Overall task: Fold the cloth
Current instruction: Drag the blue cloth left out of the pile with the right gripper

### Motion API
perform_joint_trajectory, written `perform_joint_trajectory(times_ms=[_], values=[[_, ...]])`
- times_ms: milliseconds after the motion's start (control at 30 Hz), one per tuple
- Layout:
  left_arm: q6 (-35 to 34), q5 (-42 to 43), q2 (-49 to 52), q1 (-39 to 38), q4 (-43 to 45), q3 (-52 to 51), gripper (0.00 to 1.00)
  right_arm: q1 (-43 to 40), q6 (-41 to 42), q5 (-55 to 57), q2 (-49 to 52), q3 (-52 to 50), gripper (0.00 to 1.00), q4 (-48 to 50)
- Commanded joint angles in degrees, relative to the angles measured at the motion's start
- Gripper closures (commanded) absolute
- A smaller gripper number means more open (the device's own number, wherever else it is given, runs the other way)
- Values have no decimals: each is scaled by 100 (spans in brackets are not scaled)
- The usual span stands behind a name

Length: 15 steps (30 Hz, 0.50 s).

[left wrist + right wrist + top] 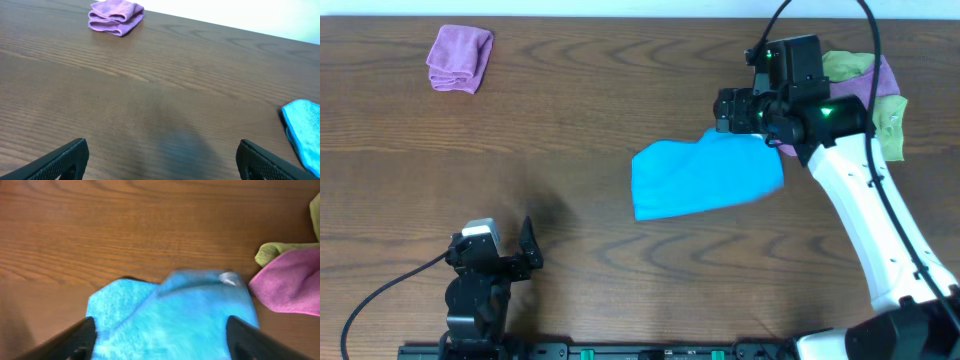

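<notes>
Right gripper (160,325) hung wide open over the cloth (705,178) toward the right edge, having just let the cloth go; left gripper (162,145) sat open too.

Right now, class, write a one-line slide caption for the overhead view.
Right gripper open over blue cloth; left gripper open, clear of it; folded purple cloth far left.

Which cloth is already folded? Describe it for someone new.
On the wooden table, look to the far left corner. A purple cloth lies there alone. Unlike the blue cloth by the right claw, it is folded into a compact bundle.
</notes>
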Motion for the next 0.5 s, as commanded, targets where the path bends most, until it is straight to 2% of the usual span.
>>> perform_joint_trajectory(times_ms=[0, 100, 200, 400, 467], values=[[0, -101, -33, 35, -33, -116, 5, 59, -146, 186, 96, 46, 12, -55], [0, -103, -33, 35, -31, -116, 5, 127, -778, 186, 249, -59, 20, -74], [0, -101, -33, 35, -31, -116, 5, 142, -1290, 188, 656, -243, 21, -59], [0, -101, -33, 35, -31, -116, 5, 39, -1403, 431, 1587, -282, 28, 125], [0, -101, -33, 35, -31, -116, 5, -33, -1335, 643, 1906, -282, 32, 144]])
